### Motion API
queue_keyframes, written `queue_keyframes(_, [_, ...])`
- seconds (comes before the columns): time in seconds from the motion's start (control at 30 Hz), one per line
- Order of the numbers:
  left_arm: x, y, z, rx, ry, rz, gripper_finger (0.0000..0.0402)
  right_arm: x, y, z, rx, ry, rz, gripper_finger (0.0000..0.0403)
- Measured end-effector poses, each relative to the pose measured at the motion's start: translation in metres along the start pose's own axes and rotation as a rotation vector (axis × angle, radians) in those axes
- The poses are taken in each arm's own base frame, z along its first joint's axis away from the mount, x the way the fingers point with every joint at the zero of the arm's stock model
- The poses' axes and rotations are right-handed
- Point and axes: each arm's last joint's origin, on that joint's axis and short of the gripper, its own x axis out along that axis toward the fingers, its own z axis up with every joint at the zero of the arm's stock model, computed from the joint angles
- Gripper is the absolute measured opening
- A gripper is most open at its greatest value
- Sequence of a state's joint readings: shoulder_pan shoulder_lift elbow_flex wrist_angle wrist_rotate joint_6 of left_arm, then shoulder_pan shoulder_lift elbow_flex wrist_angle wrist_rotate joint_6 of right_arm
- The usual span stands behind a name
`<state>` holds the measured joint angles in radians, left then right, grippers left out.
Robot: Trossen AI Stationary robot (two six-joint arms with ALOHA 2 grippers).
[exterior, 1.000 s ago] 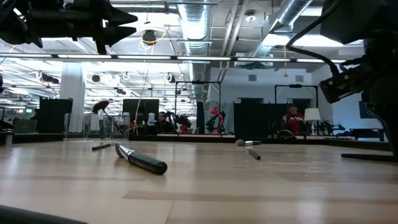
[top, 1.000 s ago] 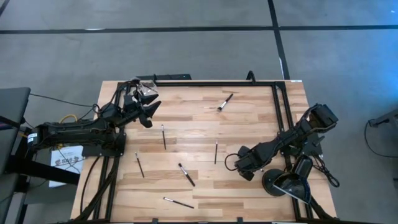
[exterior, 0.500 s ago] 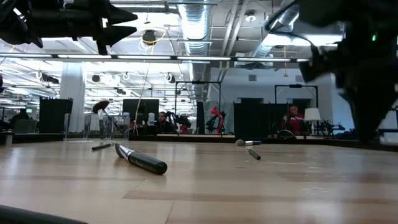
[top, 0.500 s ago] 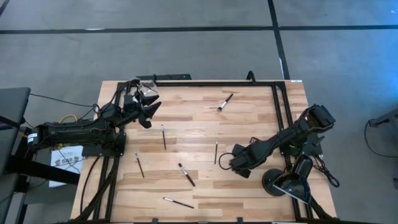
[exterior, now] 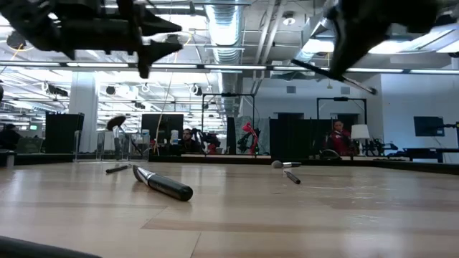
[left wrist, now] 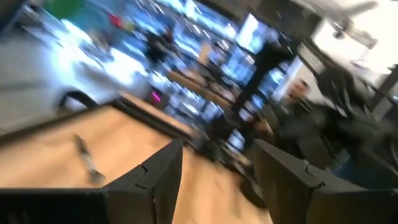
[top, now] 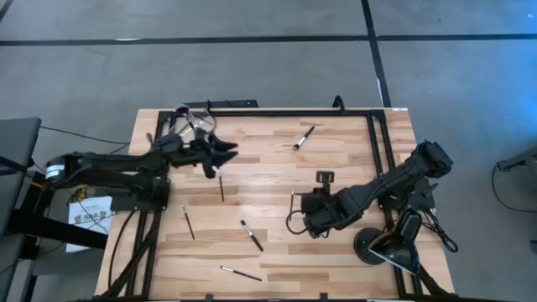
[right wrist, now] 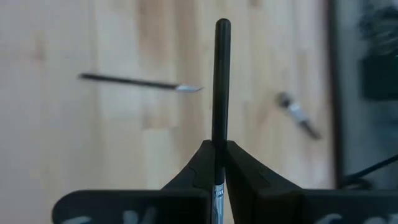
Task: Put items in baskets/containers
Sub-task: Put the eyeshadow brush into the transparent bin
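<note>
My right gripper (top: 300, 215) is shut on a slim dark brush (right wrist: 221, 93), gripped near its silvery ferrule with the handle sticking out ahead. In the low view that brush (exterior: 344, 76) hangs tilted, high above the wood. Other brushes lie flat: one at the back (top: 304, 137), one under the left arm (top: 221, 184), and three nearer the front (top: 188, 222), (top: 252, 236), (top: 241, 273). My left gripper (top: 225, 151) hovers open over the table's back left part, with nothing between its fingers (left wrist: 155, 180). A pale clear shape, seemingly the cup (top: 193, 117), sits at the back left corner.
A round black lamp base (top: 374, 245) stands at the front right corner beside the right arm. A black frame rail (top: 285, 111) runs along the back and right edges of the wooden table (top: 352, 151). People sit in the room beyond, far off.
The right gripper moved left over the middle brush, shut on it and lifted it off the table. The left arm swung right, away from the back left corner.
</note>
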<state>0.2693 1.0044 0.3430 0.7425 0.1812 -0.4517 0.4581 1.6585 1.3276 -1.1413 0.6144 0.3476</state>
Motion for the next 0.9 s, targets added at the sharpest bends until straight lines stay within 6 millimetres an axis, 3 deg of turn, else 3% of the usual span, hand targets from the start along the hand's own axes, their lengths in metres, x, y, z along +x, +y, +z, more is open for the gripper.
queue_keyframes(0.33, [0.059, -0.008, -0.022, -0.009, 0.223, -0.151, 0.0190, 0.013, -0.024, 0.019, -0.089, -0.084, -0.130, 0.0011])
queue_keyframes(0.57, [0.097, 0.003, -0.041, -0.083, 0.335, -0.171, 0.0190, 0.014, -0.026, 0.029, -0.314, -0.140, -0.158, 0.0011])
queue_keyframes(0.9, [0.125, 0.002, -0.041, -0.291, 0.387, -0.289, 0.0190, 0.014, -0.030, 0.033, -0.577, -0.128, -0.280, 0.0011])
